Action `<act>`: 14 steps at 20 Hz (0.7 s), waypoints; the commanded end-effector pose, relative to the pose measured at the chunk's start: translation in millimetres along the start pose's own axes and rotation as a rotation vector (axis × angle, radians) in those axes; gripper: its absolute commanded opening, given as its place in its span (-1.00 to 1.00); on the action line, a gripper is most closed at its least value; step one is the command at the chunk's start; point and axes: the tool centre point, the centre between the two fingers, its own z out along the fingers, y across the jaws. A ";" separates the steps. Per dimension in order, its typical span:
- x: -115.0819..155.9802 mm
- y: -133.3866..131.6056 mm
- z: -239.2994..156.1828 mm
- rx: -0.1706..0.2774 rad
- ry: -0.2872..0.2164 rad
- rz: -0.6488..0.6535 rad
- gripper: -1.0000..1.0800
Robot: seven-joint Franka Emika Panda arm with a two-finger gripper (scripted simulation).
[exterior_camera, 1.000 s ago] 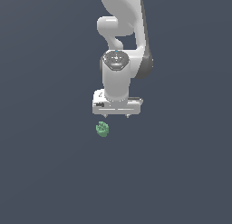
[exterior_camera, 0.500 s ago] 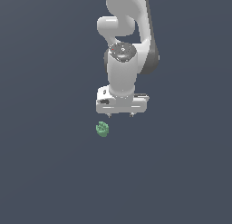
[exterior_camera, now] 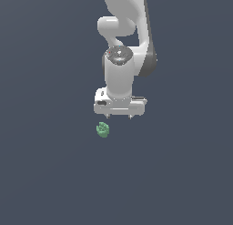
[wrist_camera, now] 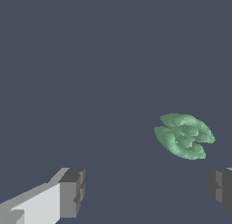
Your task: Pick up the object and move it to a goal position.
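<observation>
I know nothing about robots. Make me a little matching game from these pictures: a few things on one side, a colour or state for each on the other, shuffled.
Things:
1. object
2. gripper
3. arm
4. fingertips

Descriptions:
A. white, with a round dark cap
B. open, holding nothing
C. green and lumpy
D. dark grey blocks

Pairs: 1-C, 2-B, 3-A, 4-D

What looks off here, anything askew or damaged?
Nothing stands out. The green lumpy object lies whole on the dark surface. The hand is open, apart from it, toward the exterior view's right.
</observation>
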 end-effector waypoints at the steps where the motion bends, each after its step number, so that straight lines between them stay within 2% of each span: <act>1: 0.8 7.2 4.7 0.000 -0.001 0.044 0.92; 14: 4.4 65.8 40.8 -0.008 0.002 0.407 0.92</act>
